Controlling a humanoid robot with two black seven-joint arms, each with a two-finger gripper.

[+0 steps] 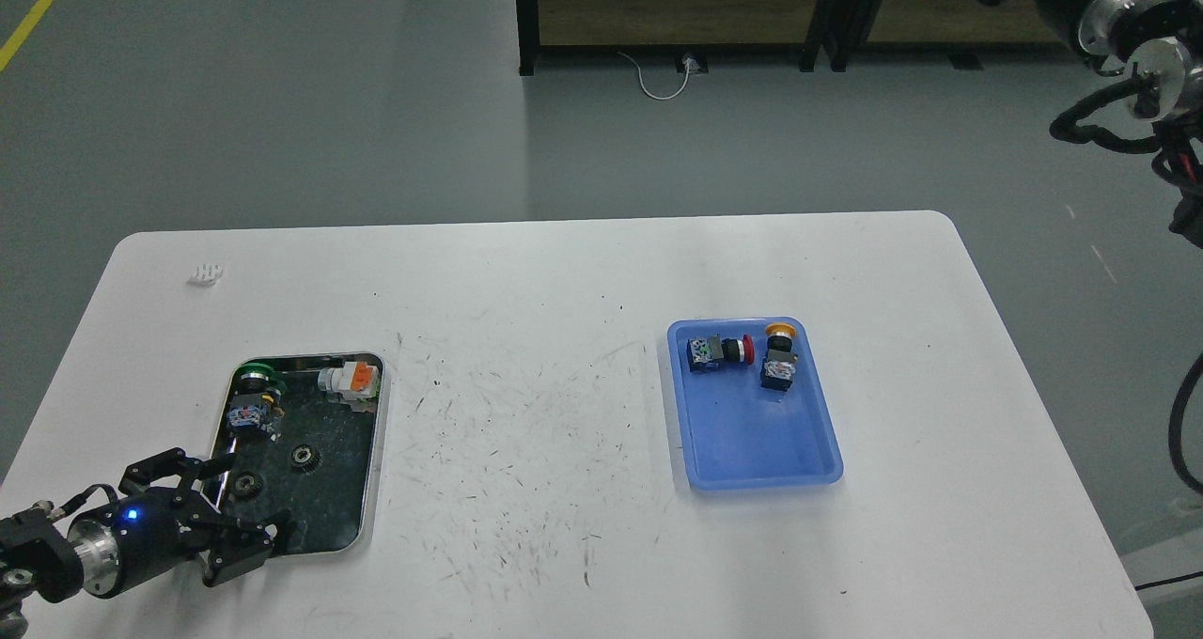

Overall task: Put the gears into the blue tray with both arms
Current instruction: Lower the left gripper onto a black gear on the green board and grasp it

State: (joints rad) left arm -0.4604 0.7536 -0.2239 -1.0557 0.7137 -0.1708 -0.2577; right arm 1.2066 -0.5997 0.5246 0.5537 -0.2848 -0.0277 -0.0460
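Two small black gears lie on the dark bottom of the steel tray (pixel 373 451) at the left: one gear (pixel 303 456) near the middle, the other gear (pixel 245 485) to its lower left. My left gripper (pixel 252 494) hovers open over the tray's near left corner, its fingers spread to either side of the lower-left gear and holding nothing. The blue tray (pixel 752 446) sits right of centre and holds two push-button switches (pixel 719 350) at its far end. My right gripper shows only in part at the top right, cut off by the picture's edge.
The steel tray also holds a green-capped switch (pixel 254 395) and an orange-and-white part (pixel 352 381) at its far end. A small white piece (pixel 205 273) lies on the table at the far left. The white table (pixel 564 338) is scuffed between the trays.
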